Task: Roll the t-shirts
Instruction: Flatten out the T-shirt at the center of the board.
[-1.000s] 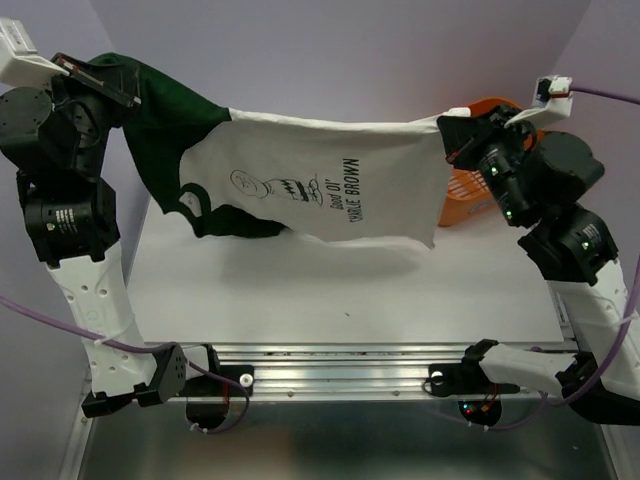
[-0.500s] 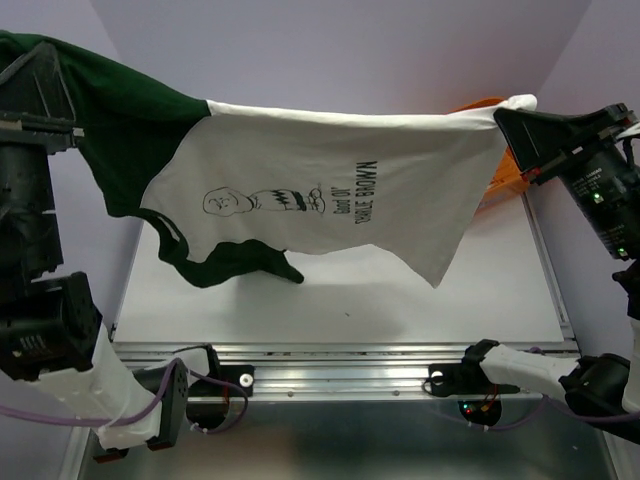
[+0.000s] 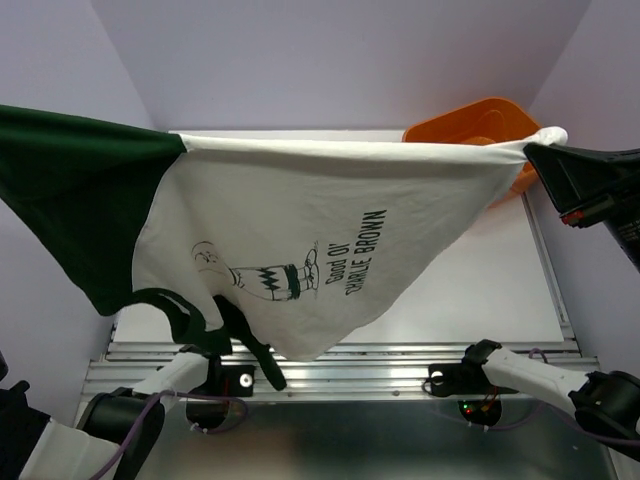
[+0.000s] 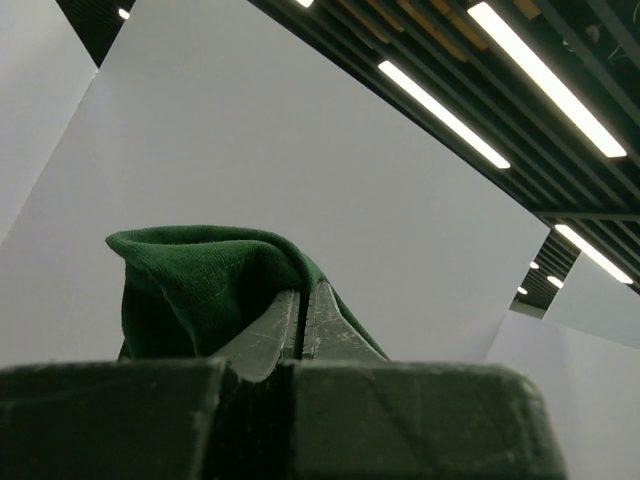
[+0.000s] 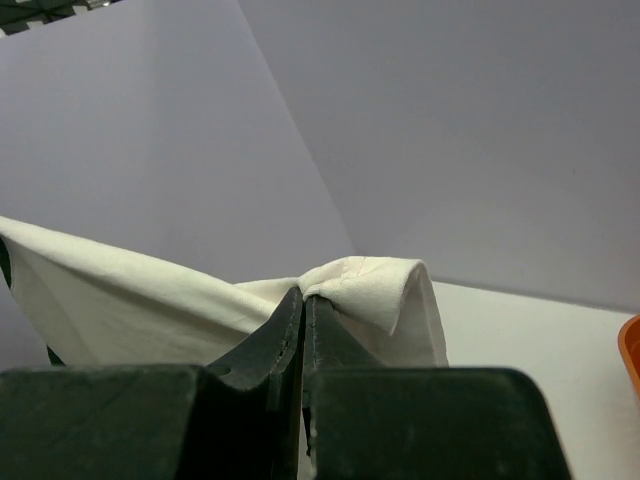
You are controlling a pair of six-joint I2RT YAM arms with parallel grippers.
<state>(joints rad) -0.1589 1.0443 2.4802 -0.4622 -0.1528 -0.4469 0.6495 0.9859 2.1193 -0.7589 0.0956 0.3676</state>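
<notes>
One t-shirt (image 3: 300,220), white with dark green sleeves and dark chest lettering, hangs stretched in the air across the top view, high above the table. My right gripper (image 3: 545,152) is shut on its white hem corner (image 5: 370,285) at the right. My left gripper is out of the top view at the left; in the left wrist view it (image 4: 303,295) is shut on the green sleeve cloth (image 4: 200,275). The shirt's lower edge and the other green sleeve (image 3: 200,320) dangle toward the near edge.
An orange basket (image 3: 470,120) stands at the table's far right, partly behind the shirt. The white table surface (image 3: 500,290) shows under the shirt at the right. The arm bases and metal rail (image 3: 350,375) lie along the near edge.
Both grippers have lifted the shirt higher and toward the camera. The left gripper has left the top view. The shirt now hangs larger and more spread, print still facing the camera.
</notes>
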